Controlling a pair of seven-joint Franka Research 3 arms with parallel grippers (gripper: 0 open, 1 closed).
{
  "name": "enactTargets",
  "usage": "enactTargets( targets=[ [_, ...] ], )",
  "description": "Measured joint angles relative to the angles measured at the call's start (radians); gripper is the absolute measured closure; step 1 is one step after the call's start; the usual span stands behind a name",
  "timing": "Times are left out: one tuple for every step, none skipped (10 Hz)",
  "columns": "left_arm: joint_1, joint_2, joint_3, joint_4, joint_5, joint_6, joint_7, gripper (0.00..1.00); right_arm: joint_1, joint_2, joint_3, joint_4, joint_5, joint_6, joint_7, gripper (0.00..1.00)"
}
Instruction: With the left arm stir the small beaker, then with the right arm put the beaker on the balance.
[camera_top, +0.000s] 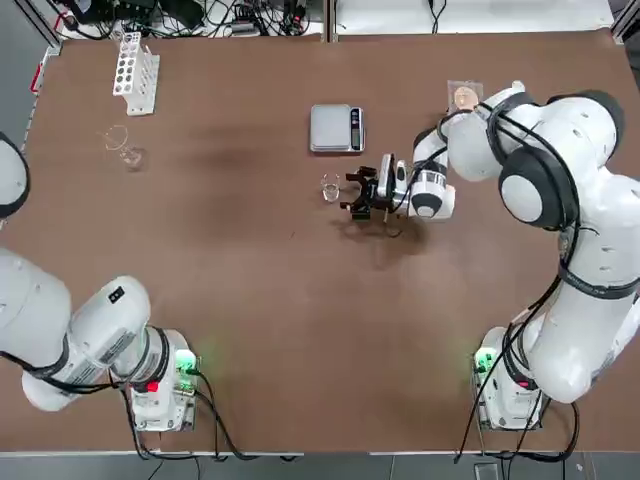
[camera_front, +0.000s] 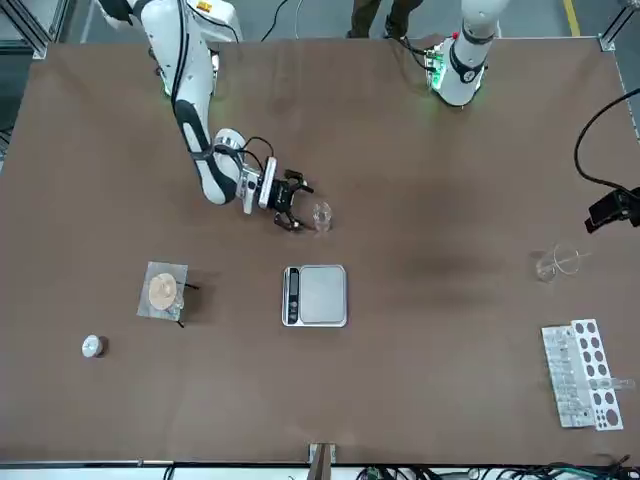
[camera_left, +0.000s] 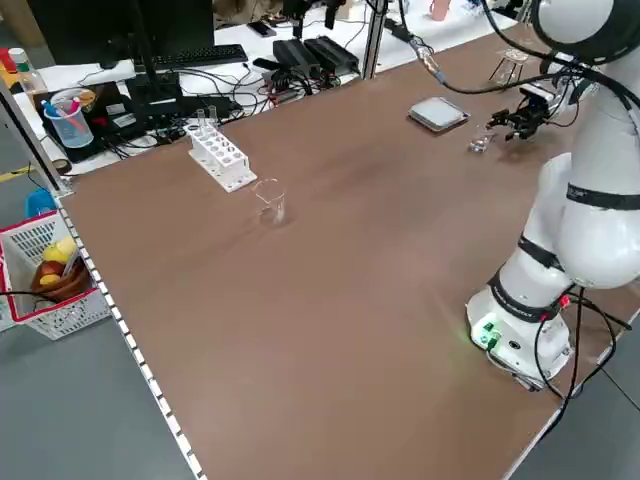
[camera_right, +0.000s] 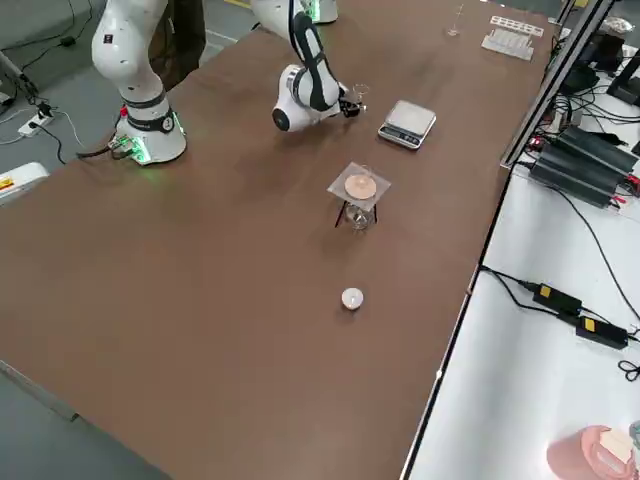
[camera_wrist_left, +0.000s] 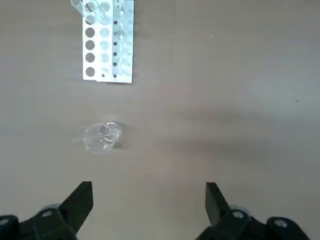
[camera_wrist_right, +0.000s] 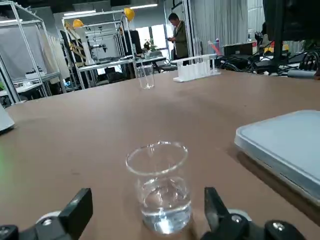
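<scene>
Right wrist view: open right end effector (camera_wrist_right: 149, 220) before small beaker (camera_wrist_right: 162, 200).

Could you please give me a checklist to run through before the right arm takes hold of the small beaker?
1. Small beaker upright on the table: ok.
2. Right gripper at the beaker, low over the table, jaws open: ok.
3. Beaker fully between the right jaws: not ok, it stands just ahead of them.
4. Balance plate bare: ok.
5. Left gripper away from the beaker: ok, it is over the table's left side, jaws open and empty.
6. Stirring finished: cannot tell.
</scene>
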Motion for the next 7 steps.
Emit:
enactTargets(
  targets=[
    [-0.102,-0.016,0.110,-0.001,-0.042,-0.010,0.000,0.00,0.006,0.000,-0.001,0.012,0.005,0.000,0.000,0.01],
    [-0.206,-0.035,0.216,-0.004,-0.063,-0.020,0.001,0.00,0.008,0.002,-0.002,0.019,0.008,0.001,-0.001,0.01],
    [-0.310,-0.053,0.314,-0.006,-0.068,-0.029,0.001,0.00,0.009,0.004,-0.004,0.020,0.009,0.001,-0.001,0.01],
    [-0.410,-0.064,0.409,-0.009,-0.068,-0.034,0.001,0.00,0.009,0.008,-0.006,0.021,0.009,0.001,-0.003,0.01],
    [-0.517,-0.069,0.517,-0.013,-0.069,-0.035,0.001,0.00,0.010,0.014,-0.006,0.021,0.009,0.001,-0.008,0.01],
    [-0.601,-0.069,0.605,-0.018,-0.069,-0.037,0.001,0.00,0.011,0.022,-0.006,0.021,0.009,0.001,-0.010,0.01],
    [-0.647,-0.071,0.659,-0.020,-0.081,-0.039,0.001,0.00,0.016,0.030,-0.006,0.022,0.009,0.000,-0.011,0.02]
  ],
)
